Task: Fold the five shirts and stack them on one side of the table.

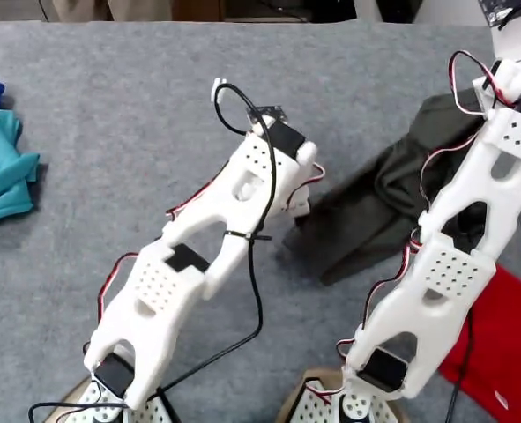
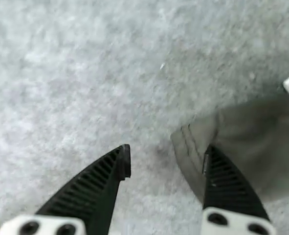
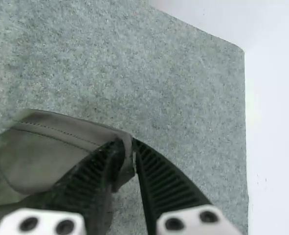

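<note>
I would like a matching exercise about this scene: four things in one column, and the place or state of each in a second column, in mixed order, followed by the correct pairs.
Things
1. teal shirt
2. red shirt
3. left gripper
4. right gripper

Place or state
A. shut on the hem of the dark green shirt
B. bunched at the left side of the table
C. open, one finger over the dark green shirt's edge
D. at the right side of the table

Pairs: 1-B, 2-D, 3-C, 4-A
</note>
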Robot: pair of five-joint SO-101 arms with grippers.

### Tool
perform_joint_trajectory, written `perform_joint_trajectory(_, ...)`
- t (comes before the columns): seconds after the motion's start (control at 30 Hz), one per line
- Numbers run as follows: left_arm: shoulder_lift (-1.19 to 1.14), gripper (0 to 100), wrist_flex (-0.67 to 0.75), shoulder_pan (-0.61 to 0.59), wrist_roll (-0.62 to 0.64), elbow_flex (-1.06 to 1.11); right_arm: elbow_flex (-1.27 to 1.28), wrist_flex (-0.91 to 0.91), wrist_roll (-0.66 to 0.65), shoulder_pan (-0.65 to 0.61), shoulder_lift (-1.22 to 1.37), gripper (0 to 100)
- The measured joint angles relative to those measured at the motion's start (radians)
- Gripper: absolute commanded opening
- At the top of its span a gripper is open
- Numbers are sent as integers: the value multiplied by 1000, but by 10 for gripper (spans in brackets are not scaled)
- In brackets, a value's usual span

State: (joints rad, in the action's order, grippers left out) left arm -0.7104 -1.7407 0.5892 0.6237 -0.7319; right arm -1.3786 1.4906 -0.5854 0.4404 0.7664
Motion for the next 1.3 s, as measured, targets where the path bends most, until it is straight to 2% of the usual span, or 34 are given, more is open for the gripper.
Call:
perform_joint_trajectory(0.2,15,246,86,52,0,110,0,0,-14,0,0,4)
perform_joint_trajectory(0.47,-83,245,239,32,11,112,0,0,-14,0,26,4)
perform_joint_trajectory(0.8,-124,240,247,31,12,100,0,-11,-17,3,34,4)
perform_joint_trajectory(1.0,-126,56,256,32,63,94,0,-12,-17,3,37,4)
perform_joint_trajectory(1.3,-127,19,276,32,86,94,0,-12,-17,3,37,4)
